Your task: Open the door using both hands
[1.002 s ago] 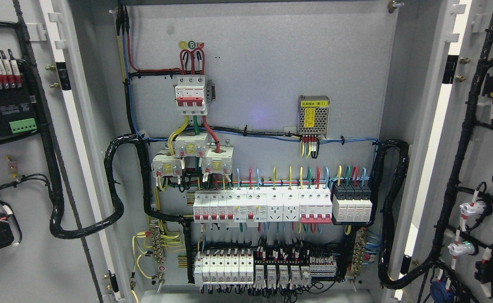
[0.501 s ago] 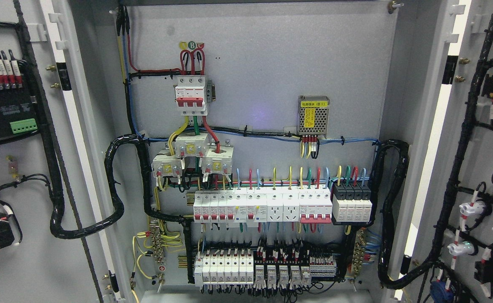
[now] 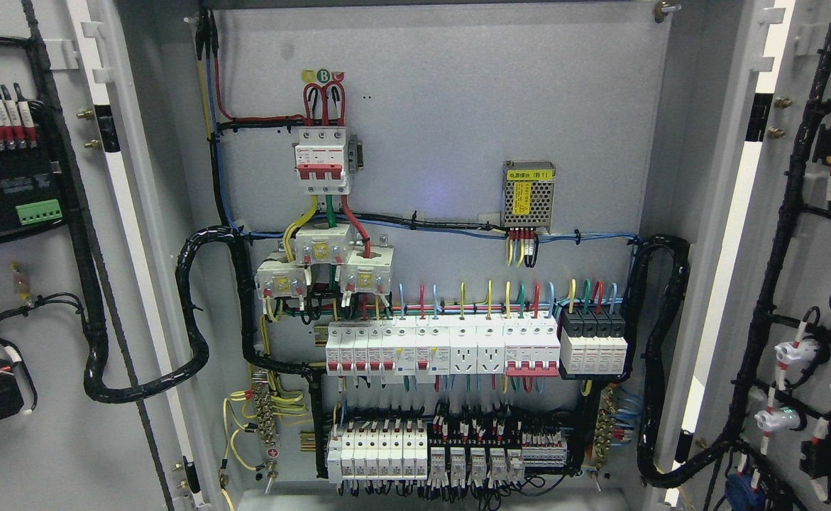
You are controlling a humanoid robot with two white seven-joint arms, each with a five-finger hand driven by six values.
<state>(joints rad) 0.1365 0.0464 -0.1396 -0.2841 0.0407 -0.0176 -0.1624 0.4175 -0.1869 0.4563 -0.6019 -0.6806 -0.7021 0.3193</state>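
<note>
Doors are standing wide open on both sides of the cabinet, and nothing is changing between the last second and now: every cable, breaker and panel is sitting exactly where it was. Nearest the camera, the left door (image 3: 25, 298) is swinging clear at the picture's left, its inner face showing black terminal blocks and a thick black cable loop (image 3: 138, 369) running back toward the hinge side. Opposite, the right door (image 3: 812, 284) is likewise folded outward, carrying white indicator lamps and a black wire harness (image 3: 770, 284). Neither hand is appearing in the head view, so whether the fingers are spread, curled or gripping anything cannot be told. Farther in, the back panel (image 3: 458, 106) is lying fully exposed: a row of white breakers (image 3: 443, 348) across the middle, a second row of smaller modules below it, a red-toggled main breaker (image 3: 323, 160) higher up, and a small meshed power supply (image 3: 527, 195) to its right. With both doors open and the scene holding still, the task is looking complete, or very nearly so; any further move would likely be the arms simply resting out of frame.
</note>
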